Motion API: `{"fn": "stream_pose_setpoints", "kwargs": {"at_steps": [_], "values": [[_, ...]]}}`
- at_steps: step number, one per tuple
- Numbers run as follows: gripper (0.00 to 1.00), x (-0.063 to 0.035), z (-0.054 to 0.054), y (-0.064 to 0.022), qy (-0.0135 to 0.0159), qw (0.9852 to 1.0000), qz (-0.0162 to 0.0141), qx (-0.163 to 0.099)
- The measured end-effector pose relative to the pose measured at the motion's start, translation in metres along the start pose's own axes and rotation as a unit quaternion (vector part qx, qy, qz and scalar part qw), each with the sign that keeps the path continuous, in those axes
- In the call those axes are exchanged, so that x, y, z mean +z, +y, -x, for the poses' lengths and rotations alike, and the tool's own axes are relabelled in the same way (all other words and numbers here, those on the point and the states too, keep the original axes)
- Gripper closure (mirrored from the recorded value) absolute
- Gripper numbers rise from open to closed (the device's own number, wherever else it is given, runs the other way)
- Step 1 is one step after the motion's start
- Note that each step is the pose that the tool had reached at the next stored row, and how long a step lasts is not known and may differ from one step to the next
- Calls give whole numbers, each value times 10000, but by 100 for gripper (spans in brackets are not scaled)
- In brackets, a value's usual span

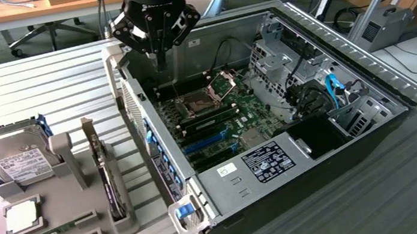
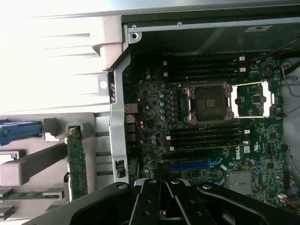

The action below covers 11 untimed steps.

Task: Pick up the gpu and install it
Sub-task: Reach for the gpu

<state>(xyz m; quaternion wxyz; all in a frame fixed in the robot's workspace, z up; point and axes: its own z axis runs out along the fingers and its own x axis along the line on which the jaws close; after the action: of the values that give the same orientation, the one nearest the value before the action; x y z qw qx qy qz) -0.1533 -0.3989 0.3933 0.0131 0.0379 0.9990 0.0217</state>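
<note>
Your gripper [image 1: 159,60] hangs over the far end of the open computer case [image 1: 323,186], above the motherboard [image 1: 225,121]. Its jaws are closed and hold nothing. The gpu [image 1: 108,178] is not under you. In the exterior view it lies at about 7 o'clock from the jaws, outside the case wall. It stands on edge in a slot of the grey holder [image 1: 65,166], just beside the hard drive [image 1: 16,157]. Its long axis runs roughly 12 to 6 o'clock in that view, nearly parallel to the case's left wall. The wrist view shows its green board [image 2: 76,164] edge-up.
</note>
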Motion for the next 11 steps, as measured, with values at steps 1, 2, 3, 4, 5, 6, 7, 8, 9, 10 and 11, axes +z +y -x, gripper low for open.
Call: {"fn": "stream_pose_setpoints", "kwargs": {"at_steps": [1,2,3,4,5,6,7,8,9,10,11], "values": [[89,0,-5,0,0,10000,0,0],[89,0,-9,-1,0,10000,0,0],[89,0,-12,-1,0,10000,0,0],[89,0,-16,-1,0,10000,0,0],[89,0,-19,-1,0,10000,0,0],[89,-1,-21,-1,0,10000,0,0],[89,-1,-24,-2,0,10000,0,0],[89,-1,-27,-2,0,10000,0,0],[89,-1,-30,-2,0,10000,0,0],[89,-1,-33,-2,0,10000,0,0],[89,-1,-35,-3,0,10000,0,0]]}}
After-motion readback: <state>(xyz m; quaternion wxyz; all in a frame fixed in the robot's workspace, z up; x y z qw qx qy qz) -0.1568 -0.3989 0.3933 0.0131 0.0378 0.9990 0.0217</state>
